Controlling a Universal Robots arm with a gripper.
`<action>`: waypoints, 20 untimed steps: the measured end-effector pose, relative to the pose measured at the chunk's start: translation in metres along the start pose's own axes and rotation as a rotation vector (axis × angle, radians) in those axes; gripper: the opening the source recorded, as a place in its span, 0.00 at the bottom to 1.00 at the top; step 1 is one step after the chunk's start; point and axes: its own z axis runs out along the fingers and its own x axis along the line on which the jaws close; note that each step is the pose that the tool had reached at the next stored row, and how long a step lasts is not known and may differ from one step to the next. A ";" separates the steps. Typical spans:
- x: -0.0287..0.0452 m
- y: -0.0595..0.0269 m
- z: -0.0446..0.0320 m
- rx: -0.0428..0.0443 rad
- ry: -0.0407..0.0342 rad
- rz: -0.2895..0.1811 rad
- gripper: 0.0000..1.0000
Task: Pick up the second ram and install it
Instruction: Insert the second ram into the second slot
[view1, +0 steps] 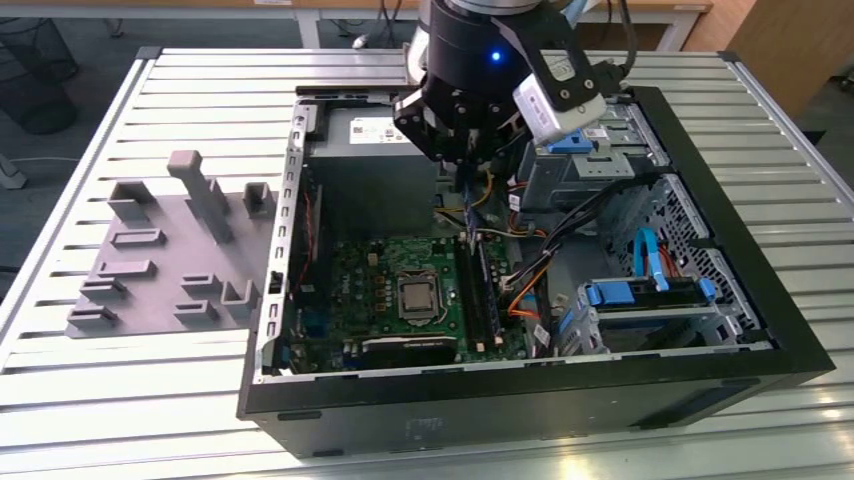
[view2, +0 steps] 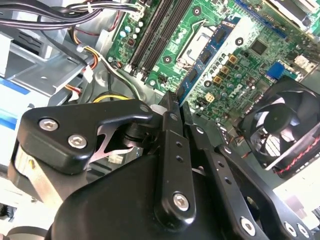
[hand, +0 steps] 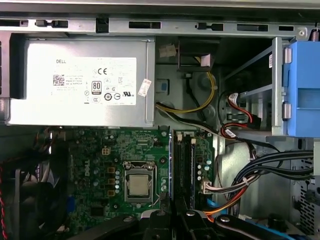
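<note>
We see a white printed sticker (hand: 95, 80) with small lettering, certification marks and a square code on the grey metal power supply box (hand: 80, 80). A smaller white tag (hand: 144, 87) hangs at the box's corner. More print shows on the green motherboard (hand: 100, 150) in the first wrist view.

The open black computer case (view1: 534, 400) lies on its side on the ribbed metal table (view1: 134, 400). It holds the power supply, the motherboard with its silver processor socket (hand: 138, 182), bundles of coloured cables, blue plastic drive brackets (hand: 302, 90) and a black fan (view2: 280, 130). A grey plastic holder tray (view1: 160, 270) with upright pegs lies on the table beside the case, on the exterior view's left.

The black tool (view1: 461, 180) hangs inside the case over the motherboard, its fingers closed on the second ram (view2: 207, 52). This is a thin blue-green stick with small dark chips that reaches out from between the fingertips. In the first wrist view we see the stick edge-on (hand: 171, 160), running just beside the long black memory slots (hand: 186, 165). We cannot tell whether it touches them.
</note>
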 end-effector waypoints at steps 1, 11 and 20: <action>0.0000 0.0000 0.0020 0.0000 0.0000 0.000 0.14; -0.0035 -0.0010 0.0172 0.0001 0.0008 -0.020 0.14; -0.0036 -0.0010 0.0207 -0.0001 0.0062 -0.021 0.14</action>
